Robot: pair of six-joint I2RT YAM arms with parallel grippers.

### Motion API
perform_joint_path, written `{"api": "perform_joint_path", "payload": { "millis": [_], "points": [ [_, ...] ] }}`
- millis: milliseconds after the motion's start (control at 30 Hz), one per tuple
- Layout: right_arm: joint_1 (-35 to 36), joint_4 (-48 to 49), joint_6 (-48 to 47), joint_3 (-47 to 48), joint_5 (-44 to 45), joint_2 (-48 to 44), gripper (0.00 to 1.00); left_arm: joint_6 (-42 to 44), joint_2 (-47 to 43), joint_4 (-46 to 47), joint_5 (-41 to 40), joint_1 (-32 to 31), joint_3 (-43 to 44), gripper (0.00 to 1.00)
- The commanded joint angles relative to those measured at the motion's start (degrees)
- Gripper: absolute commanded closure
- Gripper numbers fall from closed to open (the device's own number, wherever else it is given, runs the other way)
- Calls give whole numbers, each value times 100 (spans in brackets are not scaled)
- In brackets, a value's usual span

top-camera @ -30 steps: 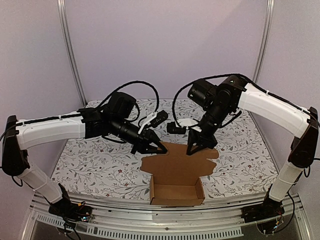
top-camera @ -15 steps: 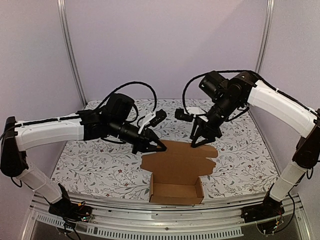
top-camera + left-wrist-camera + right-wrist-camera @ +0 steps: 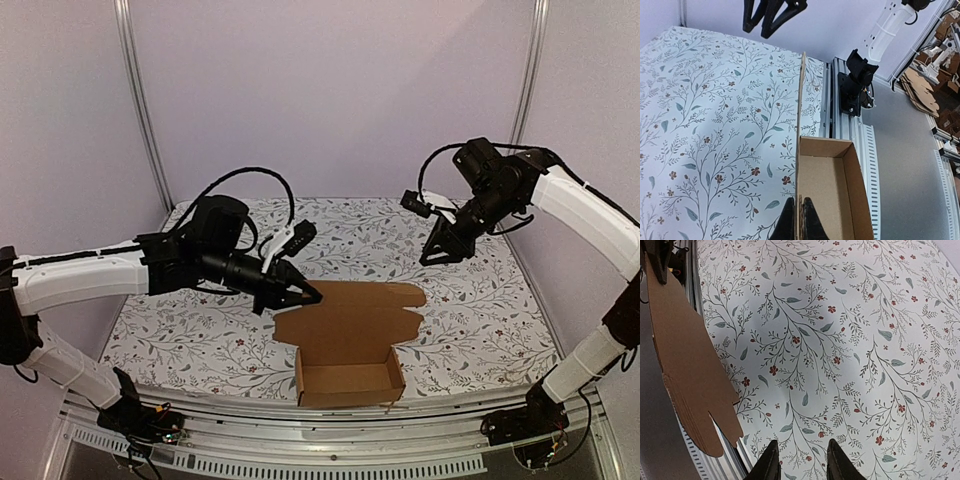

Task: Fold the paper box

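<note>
Top view: box (image 3: pixel 349 378) sits at the near table edge, about centre. Its tray walls are up, so the base looks formed. Lid (image 3: pixel 348 312) is open, held standing up at the far side with its tabs unfolded, so by my read closing and tucking are what's left. My left gripper (image 3: pixel 303 294) is clamped on the lid's far left corner. My right gripper (image 3: pixel 441 248) hangs high, well apart from the box, over bare cloth (image 3: pixel 480 300), holding nothing. Left wrist view: my left fingers (image 3: pixel 786 226) are pinched tight on the lid, seen edge-on. The tray opens just to the right of it here, with the rail (image 3: pixel 834 100) beyond. Nothing stands in the tray, so the lid has room to swing over. Right wrist view: my right fingers (image 3: pixel 771 464) stand partly apart with only cloth between them. The lid's tabbed edge is off to the left, not touching. Plenty of free cloth for an approach from that side.
</note>
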Motion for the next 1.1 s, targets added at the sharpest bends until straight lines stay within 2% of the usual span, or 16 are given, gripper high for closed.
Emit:
{"api": "perform_joint_path", "payload": {
  "millis": [0,500,867,1067],
  "points": [
    [88,350,-69,-395,44,-22,72,-190,-241,476,-177,-57,-230,100],
    [520,-186,-492,-390,-454,34,71,-311,-100,544,-860,-30,-224,100],
    [651,-401,-384,-396,-801,-1,63,-563,154,874,-670,-46,-195,100],
    [679,-851,-555,-235,-507,67,62,-439,96,754,-586,-39,-229,100]
  ]
}}
